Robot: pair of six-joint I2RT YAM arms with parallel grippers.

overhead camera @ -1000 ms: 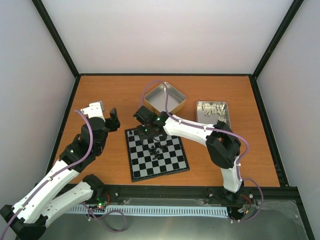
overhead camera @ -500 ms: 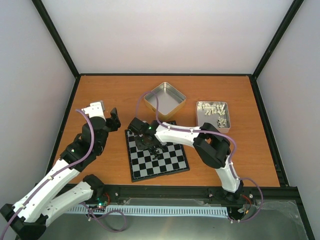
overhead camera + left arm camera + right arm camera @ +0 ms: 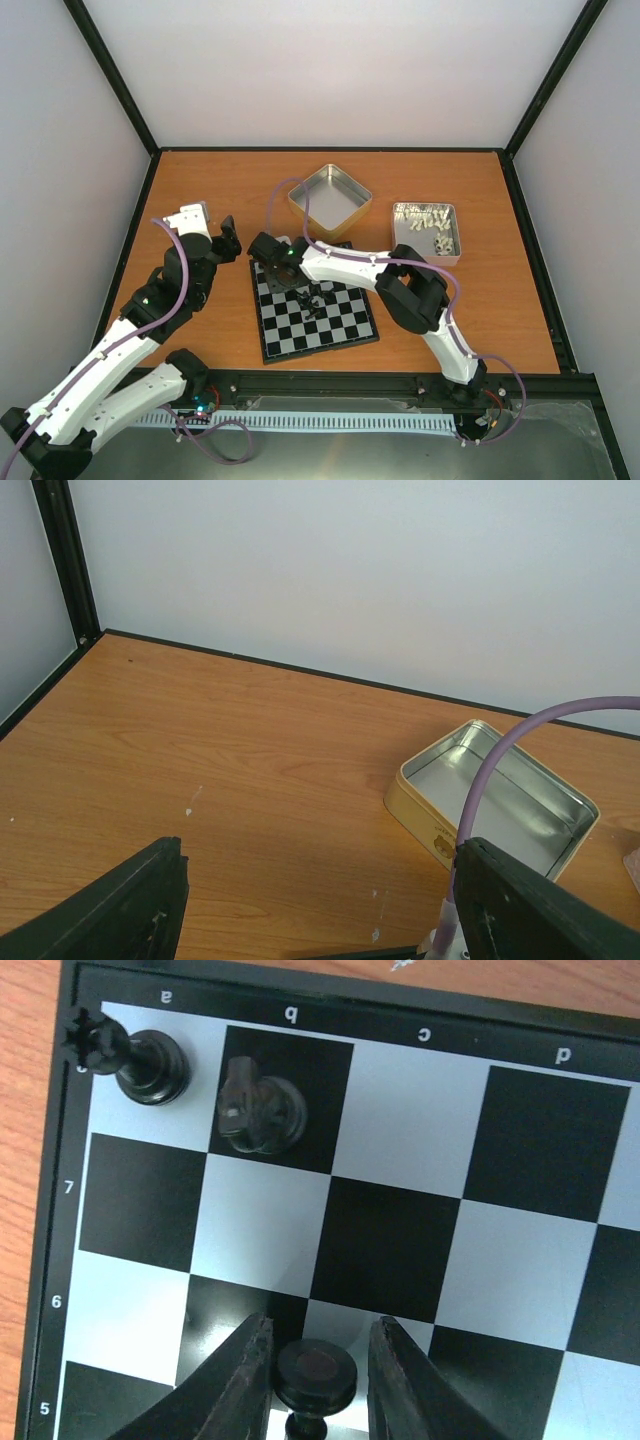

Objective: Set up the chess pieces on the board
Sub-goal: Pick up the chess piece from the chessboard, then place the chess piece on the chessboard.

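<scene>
- Black and light-grey squares cover the board [image 3: 340,325], which lies on the orange wooden table [image 3: 210,185] in front of the two arms, slightly turned.
- The right gripper [image 3: 316,1385] reaches across the far left part of the board. Its two fingers [image 3: 240,1385] are closing on a black piece [image 3: 316,1370], one on each side.
- That piece is seen end-on, showing a round face. It sits near the b and c columns, about level with rows 5 and 6. I cannot tell whether it touches the board.
- A black rook [image 3: 150,1060] stands on the corner square of column a, at the far left of the board.
- A black knight [image 3: 258,1110] stands on the next square, in column b, just beside the rook but apart from it.
- More chess pieces [image 3: 318,302] are bunched together near the middle of the board.
- The left gripper [image 3: 320,880] hangs over bare table to the left of the board, fingers spread wide with nothing between them.
- An empty square metal tin [image 3: 490,800] sits beyond the board, with a purple cable [image 3: 500,765] arching in front of it in the left wrist view.
- A second tin [image 3: 427,228] to its right holds pale pieces.
</scene>
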